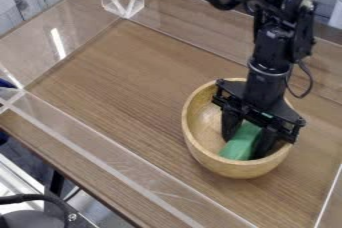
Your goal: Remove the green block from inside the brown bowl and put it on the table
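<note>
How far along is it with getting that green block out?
The hand has reached into the bowl and appears to have its fingers around the green block. The block is still inside, so lifting it out and putting it on the table remain.

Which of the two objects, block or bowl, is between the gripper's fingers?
The green block: it sits inside the brown bowl with the gripper around it, while the bowl rests on the table.
</note>
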Robot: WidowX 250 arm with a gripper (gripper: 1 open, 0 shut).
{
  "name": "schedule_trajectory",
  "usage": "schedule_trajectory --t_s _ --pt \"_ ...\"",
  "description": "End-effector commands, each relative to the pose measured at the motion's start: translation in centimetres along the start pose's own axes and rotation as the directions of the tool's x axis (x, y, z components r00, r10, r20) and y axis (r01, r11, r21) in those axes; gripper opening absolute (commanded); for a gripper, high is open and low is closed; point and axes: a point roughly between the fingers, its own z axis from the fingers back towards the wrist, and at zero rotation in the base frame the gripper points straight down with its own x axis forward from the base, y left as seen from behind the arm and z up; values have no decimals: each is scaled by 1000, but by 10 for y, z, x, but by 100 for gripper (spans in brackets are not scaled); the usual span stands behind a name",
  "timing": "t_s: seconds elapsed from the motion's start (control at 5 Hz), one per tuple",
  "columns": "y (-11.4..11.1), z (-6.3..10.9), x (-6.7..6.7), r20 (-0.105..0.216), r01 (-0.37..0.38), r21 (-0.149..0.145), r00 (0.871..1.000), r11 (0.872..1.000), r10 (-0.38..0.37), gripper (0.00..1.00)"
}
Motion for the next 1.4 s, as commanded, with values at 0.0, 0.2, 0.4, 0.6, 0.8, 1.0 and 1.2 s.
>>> schedule_trajectory --t_s 0.0,0.2,0.4,0.6,0.8,1.0,1.2 --pt "2 20 3 76 -24 -38 997 999 27 0" --pt "5 20 0 76 -47 -61 996 997 52 0" --pt "7 31 1 63 -41 -58 997 997 45 0" --pt "7 39 2 47 -35 -54 998 998 38 0" --pt "8 52 -1 65 -54 -46 996 997 57 0" --pt "13 80 -1 114 -91 -40 989 995 95 0" --pt "21 110 6 170 -129 -42 976 991 135 0"
